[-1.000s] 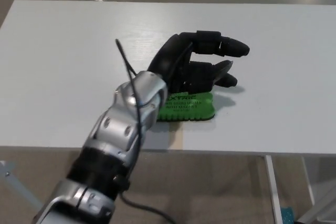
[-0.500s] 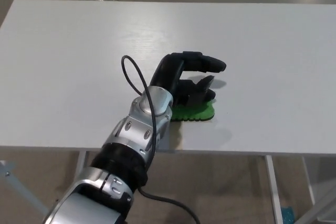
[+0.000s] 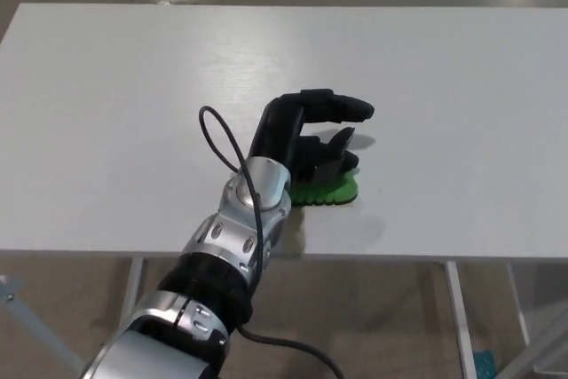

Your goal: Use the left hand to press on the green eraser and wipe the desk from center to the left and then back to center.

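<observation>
A green eraser [image 3: 330, 191] lies flat on the white desk [image 3: 106, 113], near its front edge and about at mid-width. My left hand [image 3: 306, 135] rests on top of it, palm down, covering most of it. Only the eraser's right and front scalloped rim shows. The fingers [image 3: 348, 106] stretch out to the right, apart and not wrapped round the eraser. My silver forearm [image 3: 240, 228] rises from below the desk edge. My right hand does not show.
The desk's front edge [image 3: 399, 260] runs just below the eraser. A black cable [image 3: 217, 135] loops up from my wrist. Beneath the desk are white legs [image 3: 461, 317] and a tan floor.
My left hand has dropped onto the eraser and now covers its printed top. The hand has moved slightly to the left.
</observation>
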Available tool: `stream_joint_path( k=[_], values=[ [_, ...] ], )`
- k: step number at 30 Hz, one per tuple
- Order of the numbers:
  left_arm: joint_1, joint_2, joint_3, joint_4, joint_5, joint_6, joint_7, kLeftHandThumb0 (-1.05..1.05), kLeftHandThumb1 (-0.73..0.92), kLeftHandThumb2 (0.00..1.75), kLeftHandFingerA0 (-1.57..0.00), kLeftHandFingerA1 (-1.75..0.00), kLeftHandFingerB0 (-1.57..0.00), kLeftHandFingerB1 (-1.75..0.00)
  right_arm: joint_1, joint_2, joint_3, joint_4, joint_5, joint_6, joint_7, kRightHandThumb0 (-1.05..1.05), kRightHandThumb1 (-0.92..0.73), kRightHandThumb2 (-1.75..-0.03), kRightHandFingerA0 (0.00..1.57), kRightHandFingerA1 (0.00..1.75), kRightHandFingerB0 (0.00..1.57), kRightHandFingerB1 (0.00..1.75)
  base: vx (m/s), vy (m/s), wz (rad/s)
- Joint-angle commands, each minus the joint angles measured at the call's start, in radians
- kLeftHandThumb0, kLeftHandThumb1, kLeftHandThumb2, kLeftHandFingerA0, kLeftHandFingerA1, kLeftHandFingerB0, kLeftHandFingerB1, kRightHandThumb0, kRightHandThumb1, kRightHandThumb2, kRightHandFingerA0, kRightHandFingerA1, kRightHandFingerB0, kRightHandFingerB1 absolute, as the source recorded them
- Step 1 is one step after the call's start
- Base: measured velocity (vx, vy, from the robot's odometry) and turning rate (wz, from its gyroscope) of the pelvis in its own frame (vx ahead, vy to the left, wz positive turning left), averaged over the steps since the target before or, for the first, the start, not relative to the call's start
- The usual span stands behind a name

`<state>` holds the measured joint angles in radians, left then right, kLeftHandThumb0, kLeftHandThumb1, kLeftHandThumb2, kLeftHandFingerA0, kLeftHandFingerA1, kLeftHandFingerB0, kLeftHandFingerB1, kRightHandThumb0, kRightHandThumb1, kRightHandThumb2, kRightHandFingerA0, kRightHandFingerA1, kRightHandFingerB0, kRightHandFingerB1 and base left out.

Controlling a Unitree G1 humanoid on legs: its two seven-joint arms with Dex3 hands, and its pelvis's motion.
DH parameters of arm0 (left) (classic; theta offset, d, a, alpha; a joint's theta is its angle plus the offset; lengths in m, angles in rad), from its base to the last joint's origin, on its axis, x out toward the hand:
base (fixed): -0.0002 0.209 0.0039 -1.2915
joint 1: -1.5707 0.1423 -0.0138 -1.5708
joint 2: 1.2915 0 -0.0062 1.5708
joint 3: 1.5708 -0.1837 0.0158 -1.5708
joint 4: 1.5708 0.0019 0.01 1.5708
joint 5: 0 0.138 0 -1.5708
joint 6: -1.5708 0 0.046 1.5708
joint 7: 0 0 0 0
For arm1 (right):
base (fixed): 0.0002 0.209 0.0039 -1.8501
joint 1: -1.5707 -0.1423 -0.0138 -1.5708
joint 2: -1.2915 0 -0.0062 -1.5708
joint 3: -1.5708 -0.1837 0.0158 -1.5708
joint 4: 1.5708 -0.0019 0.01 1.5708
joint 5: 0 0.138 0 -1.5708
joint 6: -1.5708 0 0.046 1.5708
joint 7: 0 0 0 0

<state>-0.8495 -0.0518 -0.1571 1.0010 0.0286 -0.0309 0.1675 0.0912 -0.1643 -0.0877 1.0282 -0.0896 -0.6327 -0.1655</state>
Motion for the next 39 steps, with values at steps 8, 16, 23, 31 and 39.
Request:
stream_joint_path(
  k=[8,16,23,31,39],
  values=[
    [0.127,0.000,0.053,0.061,0.012,-0.083,0.017,-0.18,0.82,0.65,-1.03,-0.56,-0.93,-0.51,0.008,0.009,-0.008,-0.014,0.014,-0.003,0.018,-0.42,-0.75,-0.63,0.68,0.52,0.56,0.39,0.00,0.000,0.00],
    [0.181,0.021,0.108,0.067,-0.009,-0.128,-0.010,-0.18,0.82,0.64,-1.03,-0.57,-0.93,-0.51,0.000,0.014,-0.006,-0.001,0.008,-0.012,0.012,-0.42,-0.75,-0.63,0.68,0.52,0.58,0.39,0.00,0.000,0.00],
    [0.206,0.103,0.159,0.064,-0.015,-0.160,-0.036,-0.18,0.82,0.65,-1.03,-0.58,-0.93,-0.51,-0.015,0.010,-0.002,0.024,-0.003,-0.029,0.005,-0.43,-0.75,-0.63,0.68,0.52,0.58,0.40,0.00,0.000,0.00],
    [0.237,0.172,0.282,0.049,-0.107,-0.167,-0.117,-0.19,0.81,0.64,-1.03,-0.54,-0.94,-0.50,-0.018,0.021,-0.004,0.040,-0.004,-0.030,-0.009,-0.42,-0.75,-0.63,0.69,0.54,0.60,0.40,0.00,0.000,0.00],
    [0.251,0.278,0.384,0.073,-0.158,-0.176,-0.198,-0.17,0.80,0.65,-1.03,-0.52,-0.93,-0.49,-0.014,0.020,-0.013,0.050,0.018,-0.028,0.035,-0.43,-0.76,-0.63,0.68,0.54,0.59,0.40,0.00,0.000,0.00]
  ],
)
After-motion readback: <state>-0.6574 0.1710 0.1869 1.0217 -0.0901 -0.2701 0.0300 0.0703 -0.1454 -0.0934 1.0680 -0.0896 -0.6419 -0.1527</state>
